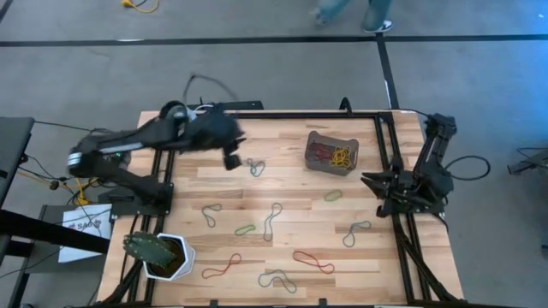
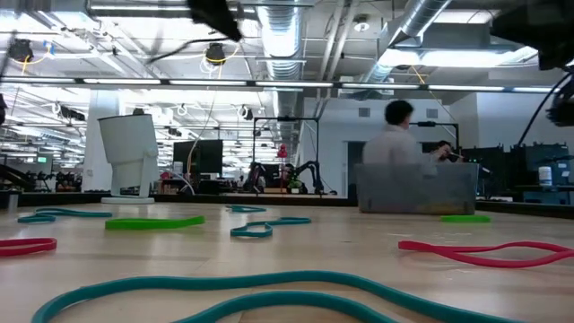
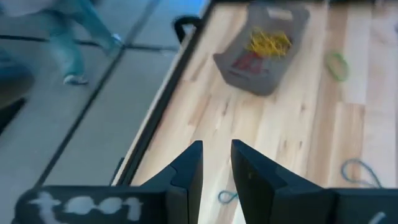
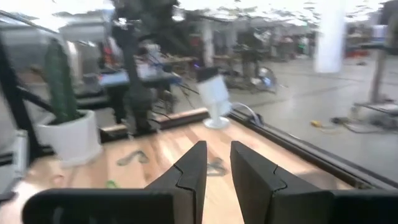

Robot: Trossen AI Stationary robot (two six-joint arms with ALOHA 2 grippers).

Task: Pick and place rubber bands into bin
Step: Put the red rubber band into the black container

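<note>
The left gripper (image 1: 233,160), fingers close together and empty, hangs left of a thin blue-grey rubber band (image 1: 256,167); the small brown tray bin (image 1: 331,152) sits further right.

The left gripper (image 1: 233,159) hangs over the table (image 1: 282,192) near its far edge, just beside a grey-blue rubber band (image 1: 256,168), and the right gripper (image 1: 370,180) hangs above the table at the right edge. The bin (image 1: 332,152) sits toward the far right corner holding red and yellow bands. More rubber bands (image 1: 272,221) lie scattered toward the near edge, and a white pot with a green plant (image 1: 163,256) stands at the near left corner.
</note>
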